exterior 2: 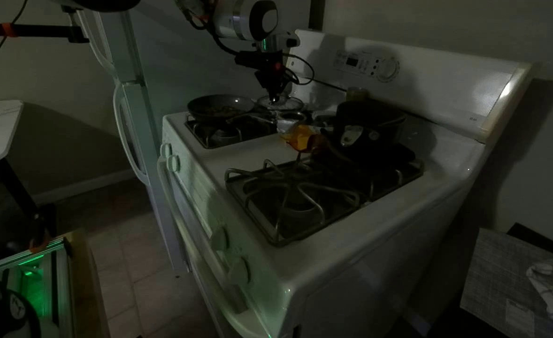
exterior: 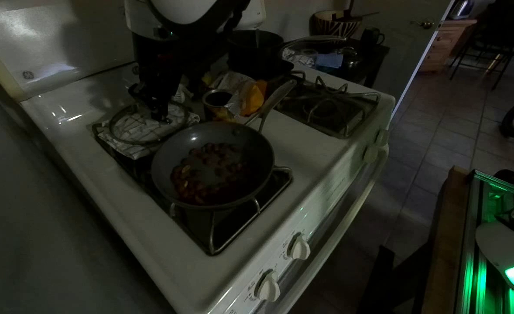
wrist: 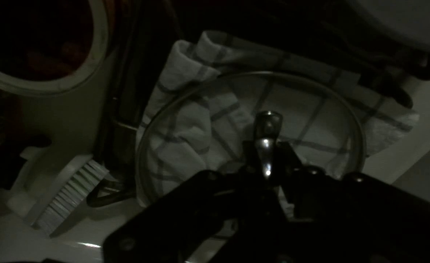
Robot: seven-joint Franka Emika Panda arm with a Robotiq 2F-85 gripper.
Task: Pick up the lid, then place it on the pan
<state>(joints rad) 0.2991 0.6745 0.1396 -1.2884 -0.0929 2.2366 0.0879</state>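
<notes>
- The lid [wrist: 235, 128] lies directly under the pincer [wrist: 268, 159], its short metal handle [wrist: 268, 126] between the two fingertips [wrist: 288, 162].
- The pincer is clamped on that handle, one finger on either side.
- In both exterior views the pincer points down onto the middle of the lid.
- Beneath the lid is a folded checked cloth [wrist: 386, 117]; whether the rim touches it all round is too dark to judge.
- The pan [exterior: 215, 170] stands on a burner grate [exterior: 212, 233], near the lid.
- Reddish-brown food [exterior: 196, 174] shows plainly inside the pan in an exterior view; the wrist view catches only a grey outer edge, top right.
- The wrist view gives the bristles of a scrub brush [wrist: 69, 190] and reddish contents in a round container [wrist: 100, 40].
- A control panel with a dial [exterior 2: 389, 69] shows in an exterior view.
- A striped bowl [exterior: 333, 26] shows in an exterior view.
- The dark pot [exterior 2: 370, 124] appears in both exterior views.
</notes>
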